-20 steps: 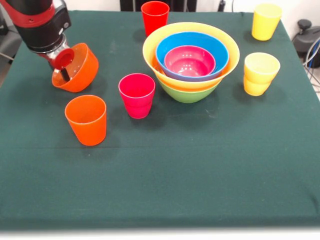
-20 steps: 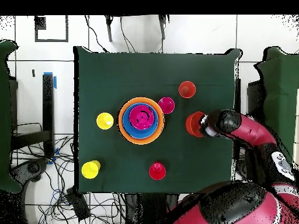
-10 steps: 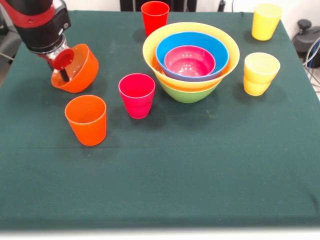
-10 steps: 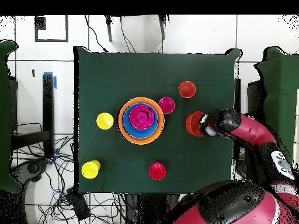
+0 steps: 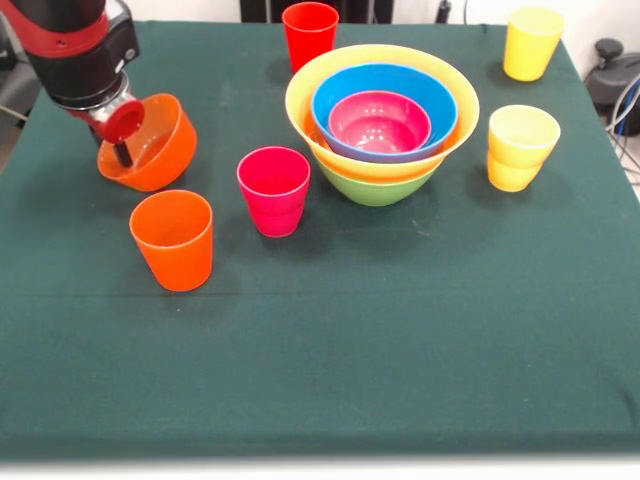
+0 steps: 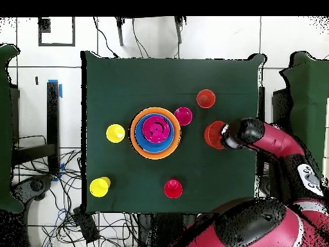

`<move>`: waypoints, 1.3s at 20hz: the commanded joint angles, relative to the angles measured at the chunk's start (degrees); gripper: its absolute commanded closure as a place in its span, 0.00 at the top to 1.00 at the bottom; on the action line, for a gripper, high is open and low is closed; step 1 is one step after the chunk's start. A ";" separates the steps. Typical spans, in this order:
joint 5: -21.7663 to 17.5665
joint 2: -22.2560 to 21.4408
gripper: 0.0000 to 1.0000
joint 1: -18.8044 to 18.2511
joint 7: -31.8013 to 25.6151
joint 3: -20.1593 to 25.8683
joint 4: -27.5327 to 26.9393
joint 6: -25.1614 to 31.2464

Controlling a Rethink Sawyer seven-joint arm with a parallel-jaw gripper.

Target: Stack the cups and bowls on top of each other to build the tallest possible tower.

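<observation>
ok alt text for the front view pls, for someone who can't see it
A red and black robot arm's gripper holds the rim of a small orange plastic bowl, one of its jaws inside it, at the left of a green-clothed table. Mid-table stands a nest of green, orange, yellow, blue and pink plastic bowls, with five loose plastic cups around.

Green, yellow, blue, pink tower [image 5: 382, 120]; dark green tablecloth [image 5: 400, 330]
</observation>
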 commanded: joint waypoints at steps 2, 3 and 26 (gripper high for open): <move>-4.90 3.09 0.00 2.29 -6.23 2.67 -4.27 -0.64; -4.79 3.15 0.00 2.25 -6.30 2.75 -4.35 -0.47; -4.11 -2.51 1.00 5.31 -4.52 0.76 -0.98 1.96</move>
